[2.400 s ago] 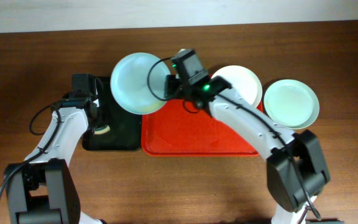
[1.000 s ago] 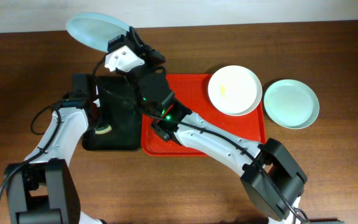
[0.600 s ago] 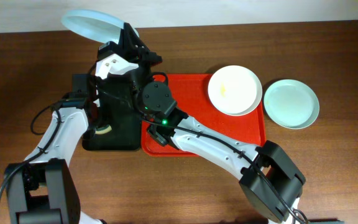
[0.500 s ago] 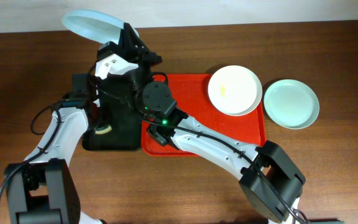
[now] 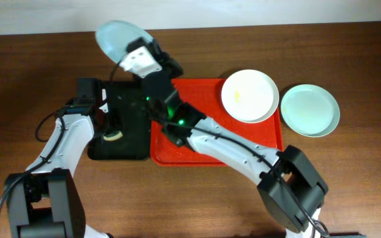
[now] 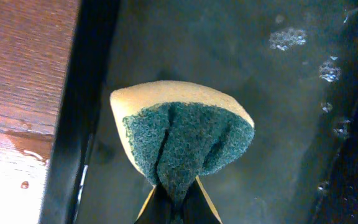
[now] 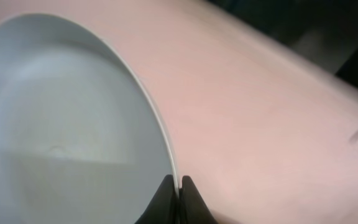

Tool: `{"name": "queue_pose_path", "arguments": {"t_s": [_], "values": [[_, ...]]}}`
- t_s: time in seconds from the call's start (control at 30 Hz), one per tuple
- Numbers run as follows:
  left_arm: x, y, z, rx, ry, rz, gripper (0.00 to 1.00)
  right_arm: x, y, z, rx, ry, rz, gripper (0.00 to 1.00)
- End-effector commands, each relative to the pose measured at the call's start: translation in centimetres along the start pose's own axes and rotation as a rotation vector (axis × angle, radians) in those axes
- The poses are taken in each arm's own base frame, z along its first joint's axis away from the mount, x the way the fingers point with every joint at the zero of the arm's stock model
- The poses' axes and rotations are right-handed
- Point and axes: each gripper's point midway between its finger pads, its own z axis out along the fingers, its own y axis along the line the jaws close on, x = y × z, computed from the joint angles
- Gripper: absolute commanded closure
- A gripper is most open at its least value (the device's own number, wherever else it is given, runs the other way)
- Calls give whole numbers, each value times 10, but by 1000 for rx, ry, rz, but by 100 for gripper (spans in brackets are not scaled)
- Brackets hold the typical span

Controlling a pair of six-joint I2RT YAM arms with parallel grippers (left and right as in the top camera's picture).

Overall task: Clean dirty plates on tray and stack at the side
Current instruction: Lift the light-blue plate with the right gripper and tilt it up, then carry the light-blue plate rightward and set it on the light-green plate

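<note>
The right gripper (image 7: pixel 178 186) has its jaws pinching the rim of a pale blue plate (image 5: pixel 114 36). It holds the plate raised and tilted near the far end of the black tray (image 5: pixel 127 151), probably to carry it off to the right. The left gripper (image 6: pixel 176 208), jaws pressed on a folded sponge (image 6: pixel 185 140), hangs over that tray's wet floor, ready to scrub. The white plate (image 5: pixel 249 96) rests on the red tray (image 5: pixel 263 135). Another blue plate (image 5: pixel 309 110) lies on the surface (image 5: pixel 362 66) just beside it, seemingly where the stack goes.

Red tray (image 5: pixel 210 96), yellow-smeared white plate (image 5: pixel 249 96), pale blue plate (image 5: pixel 114 39), second pale blue plate (image 5: pixel 309 110), green-and-yellow sponge (image 6: pixel 185 134)
</note>
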Motion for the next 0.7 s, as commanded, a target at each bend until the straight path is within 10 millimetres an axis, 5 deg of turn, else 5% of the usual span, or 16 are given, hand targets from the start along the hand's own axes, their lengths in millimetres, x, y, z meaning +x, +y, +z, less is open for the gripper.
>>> {"name": "queue_pose_path", "arguments": {"t_s": [0.0, 0.13, 0.33, 0.43, 0.67], "values": [[4, -5, 4, 28, 15, 22, 100, 15, 10, 9, -133, 64, 337, 96], [3, -6, 4, 30, 13, 49, 100, 20, 4, 12, -256, 130, 508, 96], [3, -29, 3, 78, -3, 172, 100, 36, -57, 6, -266, 278, 616, 96], [3, -39, 3, 88, -12, 196, 100, 59, -97, -5, -226, 392, 607, 96], [6, -48, 2, 96, -13, 219, 99, 164, -238, -42, 39, 737, 682, 96]]}}
